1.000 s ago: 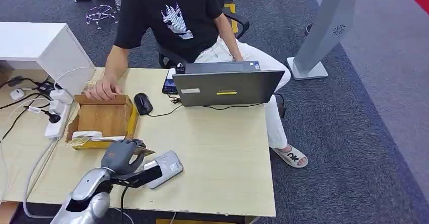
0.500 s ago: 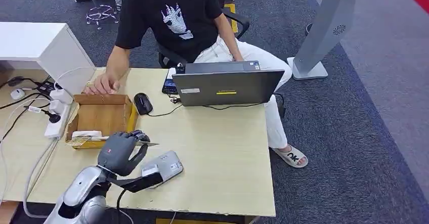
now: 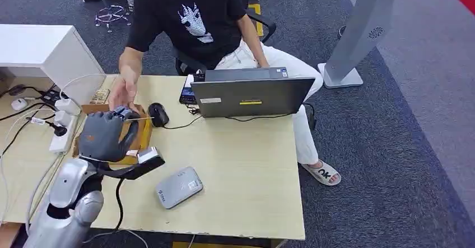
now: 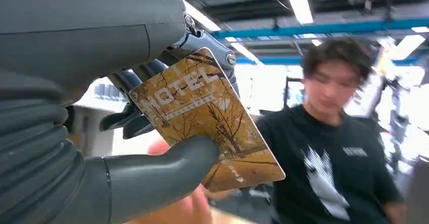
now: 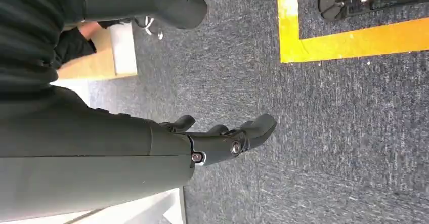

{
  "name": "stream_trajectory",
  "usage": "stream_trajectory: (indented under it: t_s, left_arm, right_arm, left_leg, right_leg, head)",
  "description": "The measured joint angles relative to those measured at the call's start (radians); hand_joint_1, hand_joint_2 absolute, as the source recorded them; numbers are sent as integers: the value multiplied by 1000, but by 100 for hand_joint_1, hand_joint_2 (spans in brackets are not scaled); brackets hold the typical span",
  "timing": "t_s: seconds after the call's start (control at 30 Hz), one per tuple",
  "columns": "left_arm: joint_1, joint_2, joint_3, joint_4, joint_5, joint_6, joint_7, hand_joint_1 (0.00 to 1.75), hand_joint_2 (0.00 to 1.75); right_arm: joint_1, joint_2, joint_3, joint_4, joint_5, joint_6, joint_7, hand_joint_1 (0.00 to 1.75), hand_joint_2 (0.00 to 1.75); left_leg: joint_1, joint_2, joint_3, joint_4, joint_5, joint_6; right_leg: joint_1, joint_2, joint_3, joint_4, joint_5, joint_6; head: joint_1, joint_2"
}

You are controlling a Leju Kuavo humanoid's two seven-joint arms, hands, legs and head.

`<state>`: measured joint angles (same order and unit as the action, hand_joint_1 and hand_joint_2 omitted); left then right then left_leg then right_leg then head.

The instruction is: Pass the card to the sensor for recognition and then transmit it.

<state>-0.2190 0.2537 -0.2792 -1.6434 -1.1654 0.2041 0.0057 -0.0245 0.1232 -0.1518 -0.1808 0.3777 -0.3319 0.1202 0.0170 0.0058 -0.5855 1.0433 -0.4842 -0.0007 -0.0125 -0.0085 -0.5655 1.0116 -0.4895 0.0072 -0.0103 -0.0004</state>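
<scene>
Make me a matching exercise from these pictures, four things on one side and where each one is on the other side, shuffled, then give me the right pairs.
Things:
1. card
2. card reader
3. computer mouse
4. right hand

Places:
A. hanging above the grey carpet, holding nothing
B. flat on the table's near part, in front of the laptop
C. pinched in the left hand, raised toward the person
D. on the table between the wooden box and the laptop

Pairs: 1-C, 2-B, 3-D, 4-A
</scene>
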Motion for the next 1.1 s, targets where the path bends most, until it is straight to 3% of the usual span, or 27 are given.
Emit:
stream_trajectory:
  t_s: [0.37,0.4,0.43,0.47,0.6,0.7,0.93,1.1]
  left_arm:
    - [-57,0,73,57,7,-7,-9,175,175]
    - [-59,0,75,60,5,-8,5,175,175]
    - [-66,0,81,68,1,-16,29,164,175]
    - [-81,1,93,94,1,-21,42,0,175]
    - [-136,4,154,218,16,50,-11,0,175]
    - [-137,-3,173,241,18,61,-21,0,175]
    - [-130,-21,186,253,38,70,-30,0,175]
    - [-84,-37,187,190,85,86,-73,0,175]
  right_arm:
    - [0,0,0,0,10,1,6,0,175]
    - [0,0,0,0,11,2,6,0,175]
    - [0,0,0,0,18,7,11,0,175]
    - [-1,0,0,0,27,12,15,0,175]
    - [-1,0,0,0,47,18,19,0,175]
    - [-1,0,0,0,52,16,21,0,175]
    - [-1,0,0,0,58,16,23,0,175]
    - [0,0,0,0,62,16,23,0,175]
  left_leg:
    - [0,0,0,0,0,0]
    - [0,0,0,0,0,0]
    - [0,0,0,0,0,0]
    - [0,0,0,0,0,0]
    - [0,1,1,0,1,0]
    - [1,0,1,0,1,-1]
    - [0,0,0,0,1,-1]
    - [0,0,0,0,0,-1]
  right_leg:
    - [0,0,0,0,0,0]
    - [0,0,0,0,0,0]
    - [0,0,0,0,0,0]
    - [0,0,0,0,0,0]
    - [0,1,0,0,1,-1]
    - [0,1,0,0,1,-1]
    - [0,1,0,0,1,-1]
    - [0,1,0,0,1,-1]
  head:
    - [0,0]
    - [0,0]
    - [0,0]
    - [0,0]
    - [0,0]
    - [0,0]
    - [0,0]
    - [0,0]
